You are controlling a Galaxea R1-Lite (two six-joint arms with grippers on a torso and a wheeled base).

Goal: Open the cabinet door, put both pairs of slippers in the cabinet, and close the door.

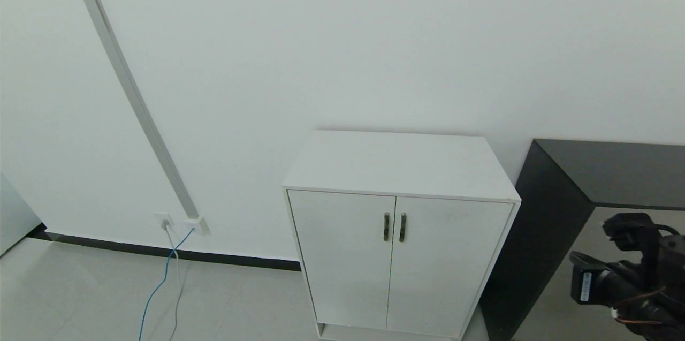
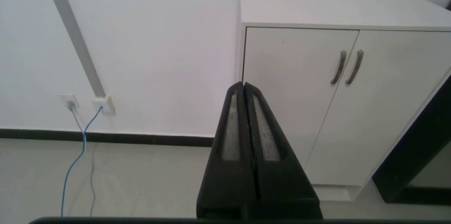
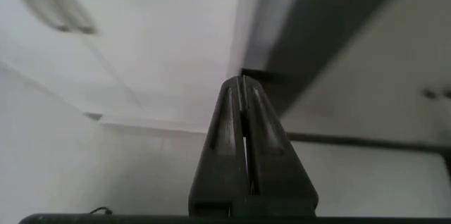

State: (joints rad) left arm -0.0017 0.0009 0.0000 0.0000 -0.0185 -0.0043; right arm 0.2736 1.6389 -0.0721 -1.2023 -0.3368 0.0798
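1. As it stands on the pale grey floor [image 1: 80, 298] against the white wall [image 1: 374, 36], the white box-shaped two-door cabinet [image 1: 398, 169] has its left door [image 1: 342, 255] and right door [image 1: 449, 266] shut, meeting flush at the centre seam.
2. Two dark, slim vertical bar handles [image 1: 386, 226] [image 1: 402, 227] sit side by side, one on each side of that seam, near the doors' upper edge.
3. Just to the right of the cabinet stands a black flat-topped cupboard [image 1: 615, 169], its side panel close to the cabinet's right wall.
4. The left gripper [image 2: 244, 86] has its two black fingers pressed together with nothing between them. It hangs in the air facing the cabinet's left door, apart from it.
5. The right gripper [image 3: 243, 79] is likewise closed tight on nothing and is held low. Beyond it are the cabinet's right door and the black cupboard's side panel.
6. Left of the cabinet, a grey cable duct [image 1: 134, 95] runs down the wall to two white wall sockets [image 1: 165, 219] [image 1: 197, 225] above a black skirting strip [image 1: 160, 251].
7. A thin blue cable [image 1: 160, 282] and a grey cable [image 1: 179, 287] hang from the sockets down onto the floor.
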